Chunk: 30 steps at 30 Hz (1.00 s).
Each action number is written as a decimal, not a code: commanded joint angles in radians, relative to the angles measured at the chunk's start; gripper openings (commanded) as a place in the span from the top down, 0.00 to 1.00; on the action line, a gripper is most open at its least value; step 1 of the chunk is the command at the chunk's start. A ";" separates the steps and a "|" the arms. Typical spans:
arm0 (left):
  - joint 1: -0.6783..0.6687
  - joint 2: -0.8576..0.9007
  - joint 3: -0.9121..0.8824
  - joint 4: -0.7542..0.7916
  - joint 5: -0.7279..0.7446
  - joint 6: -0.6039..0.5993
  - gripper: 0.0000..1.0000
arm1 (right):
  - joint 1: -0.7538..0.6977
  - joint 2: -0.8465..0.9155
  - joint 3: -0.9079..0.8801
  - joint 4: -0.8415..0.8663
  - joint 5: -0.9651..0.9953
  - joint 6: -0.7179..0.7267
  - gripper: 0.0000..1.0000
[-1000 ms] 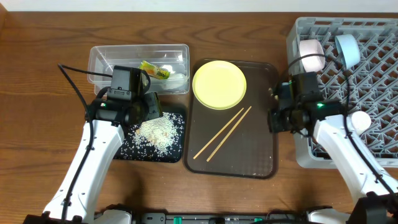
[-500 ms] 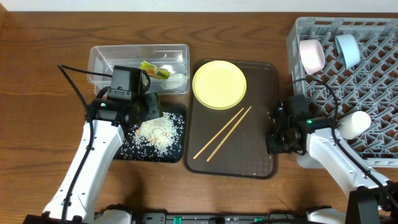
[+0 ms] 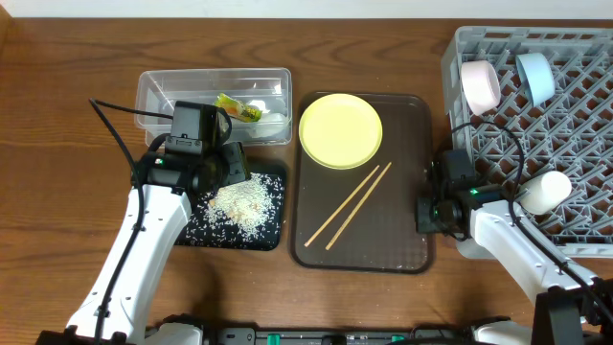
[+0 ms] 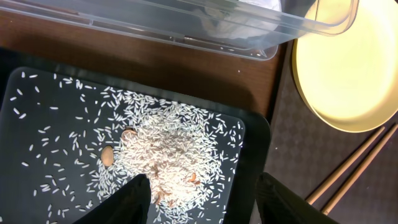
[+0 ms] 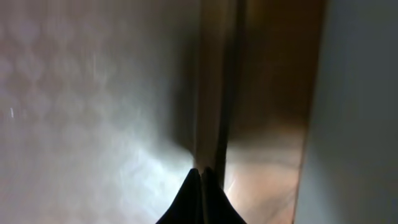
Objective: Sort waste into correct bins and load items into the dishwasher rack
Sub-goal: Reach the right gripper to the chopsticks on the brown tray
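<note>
Though its print illegible, snack wrapper [image 3: 238, 108] in clear tub [image 3: 158, 88].

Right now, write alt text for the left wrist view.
Rice lies heaped on the black tray, above the open left gripper. The tub runs along the top; the plate and chopsticks sit at right.

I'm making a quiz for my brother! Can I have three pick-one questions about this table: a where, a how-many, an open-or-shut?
1. Where is the rice pile? A grey rack; B black tray; C yellow plate.
2. How many chopsticks lie on the brown tray? A one; B four; C two.
3. The right gripper is: A shut; B wide open; C holding a cup.
Answers: B, grains heap on black; C, a pair lies together; A, its fingertips meet.
</note>
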 commanded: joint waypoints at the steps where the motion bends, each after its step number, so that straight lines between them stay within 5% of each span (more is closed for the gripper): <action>1: 0.004 -0.013 0.004 -0.002 -0.012 0.020 0.43 | 0.000 0.003 -0.008 0.038 0.071 0.042 0.98; 10: 0.004 -0.013 0.004 -0.002 -0.012 0.020 0.43 | 0.000 0.003 -0.005 0.093 0.041 0.047 0.99; 30: 0.004 -0.013 0.004 -0.002 -0.012 0.020 0.43 | 0.148 0.001 -0.002 -0.200 -0.779 -0.359 0.99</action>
